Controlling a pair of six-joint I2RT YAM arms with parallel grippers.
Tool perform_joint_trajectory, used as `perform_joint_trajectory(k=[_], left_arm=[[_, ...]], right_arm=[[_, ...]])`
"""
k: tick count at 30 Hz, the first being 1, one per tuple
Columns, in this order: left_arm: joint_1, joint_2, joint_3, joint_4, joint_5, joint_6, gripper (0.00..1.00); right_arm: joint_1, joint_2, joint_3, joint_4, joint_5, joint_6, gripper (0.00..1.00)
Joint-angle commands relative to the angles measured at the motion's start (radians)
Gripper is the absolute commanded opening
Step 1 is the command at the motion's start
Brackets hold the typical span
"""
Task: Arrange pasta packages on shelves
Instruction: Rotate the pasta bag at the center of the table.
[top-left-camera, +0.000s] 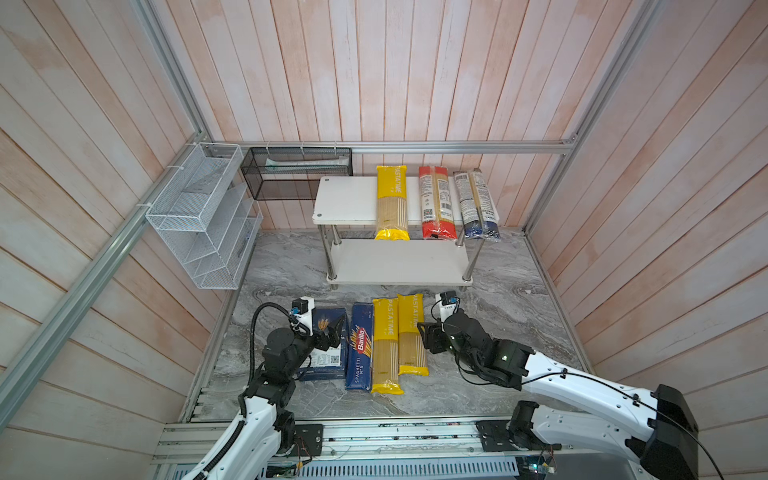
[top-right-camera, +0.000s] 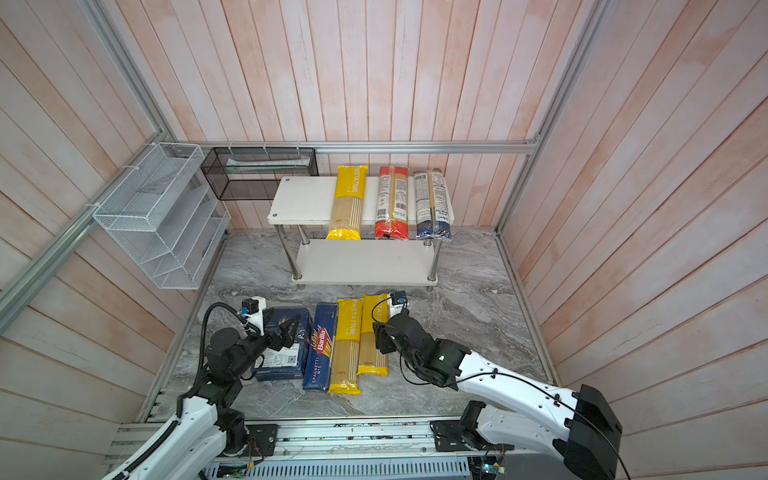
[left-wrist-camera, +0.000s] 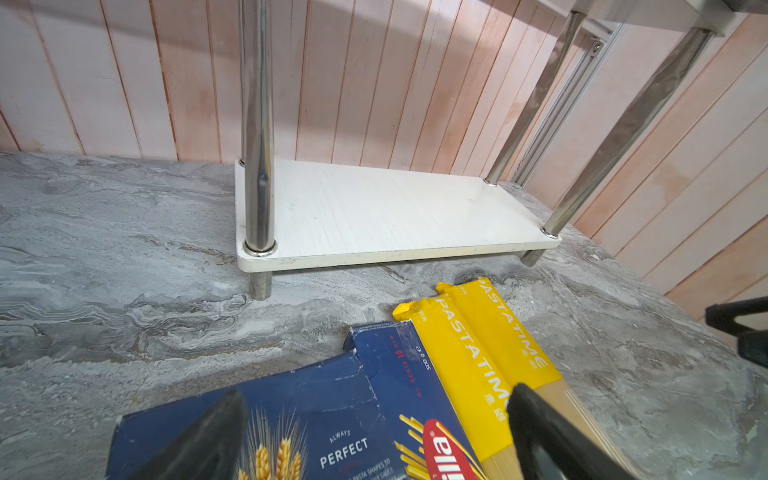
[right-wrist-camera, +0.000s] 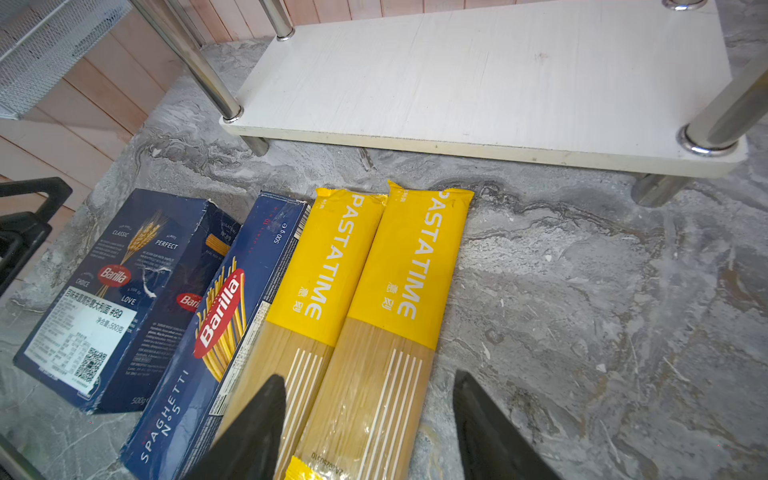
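Observation:
The shelves are two white boards, upper (top-left-camera: 349, 199) and lower (top-left-camera: 399, 262). On the upper one lie a yellow pasta bag (top-left-camera: 391, 203), a red-ended bag (top-left-camera: 436, 203) and a dark-blue-ended bag (top-left-camera: 476, 205). On the marble counter lie four pasta packages side by side: a wide Barilla box (top-left-camera: 328, 357), a Barilla spaghetti box (right-wrist-camera: 216, 332), and two yellow bags (right-wrist-camera: 320, 266) (right-wrist-camera: 407, 266). My left gripper (left-wrist-camera: 374, 405) hangs open over the wide box's far end. My right gripper (right-wrist-camera: 368, 384) is open, its fingers well above the right edge of the rightmost yellow bag.
A white wire mesh basket (top-left-camera: 199, 216) hangs on the left wall and a black mesh basket (top-left-camera: 297, 172) on the back wall beside the upper shelf. Chrome legs (left-wrist-camera: 257, 166) stand at the rack's corners. Bare marble (right-wrist-camera: 602, 311) lies right of the yellow bags.

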Motion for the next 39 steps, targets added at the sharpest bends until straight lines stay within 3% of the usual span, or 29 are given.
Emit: perform_joint_trajectory(k=[1,11,24,39], left_arm=[[0.005,-0.007,0.028,0.009,0.016,0.018,1.00],[0.005,-0.050,0.012,0.007,0.009,0.015,1.00],[0.005,-0.050,0.011,0.006,0.006,0.014,1.00],[0.004,-0.054,0.009,0.006,0.006,0.015,1.00]], right_arm=[[-0.005,-0.005,-0.025,0.053,-0.016,0.033,0.65],[-0.005,0.042,-0.083,0.128,-0.017,0.019,0.67],[-0.011,0.241,-0.004,0.097,-0.027,0.021,0.76],[-0.012,0.368,0.029,0.128,-0.068,0.013,0.78]])
